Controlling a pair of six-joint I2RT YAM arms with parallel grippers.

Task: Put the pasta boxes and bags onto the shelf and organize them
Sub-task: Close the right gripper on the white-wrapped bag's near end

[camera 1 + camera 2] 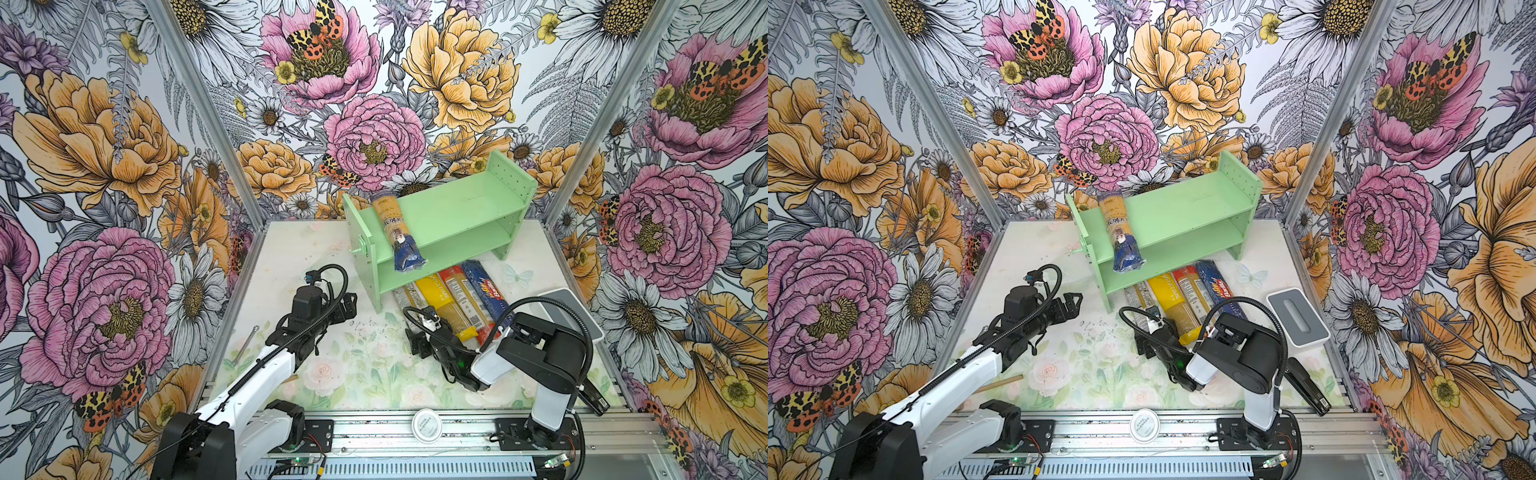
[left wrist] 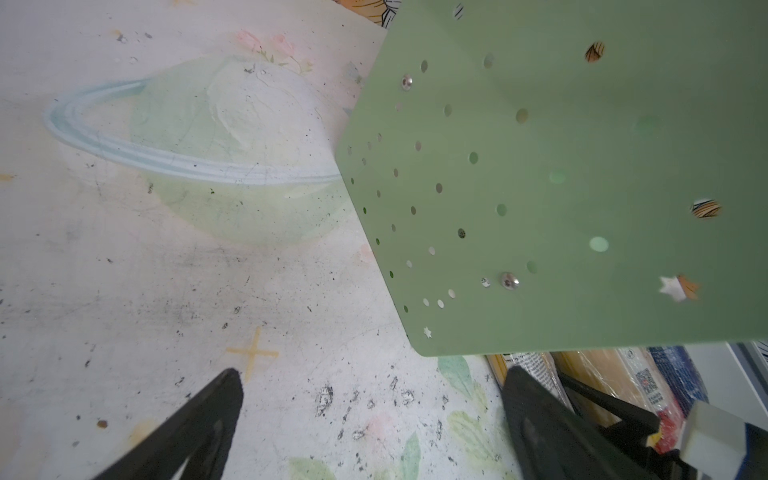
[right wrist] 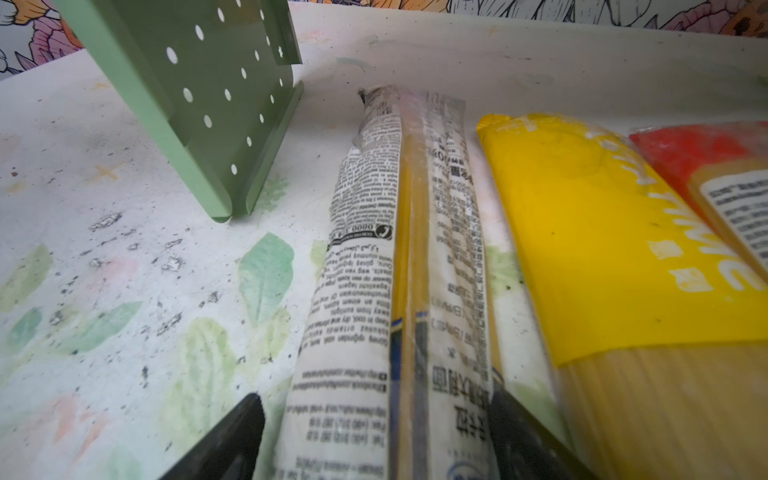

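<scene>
As my right gripper (image 3: 376, 399) straddles the clear pack (image 3: 374, 249) — jaws wide, nothing gripped; poised, I judge, to pinch — my left gripper (image 2: 374, 372) hangs open, empty, beside the shelf (image 2: 540, 166).

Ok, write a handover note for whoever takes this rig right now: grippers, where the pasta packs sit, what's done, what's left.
Left gripper: open, empty, beside the mint-green two-tier metal shelf.
Right gripper: open, straddling the clear printed spaghetti pack on the table, not closed on it.
Done: one clear spaghetti pack with a dark-blue end lies crosswise on the upper tier, overhanging the front.
Left: the straddled pack, yellow spaghetti pack, red spaghetti pack, dark-blue spaghetti pack, side by side before the shelf.
</scene>
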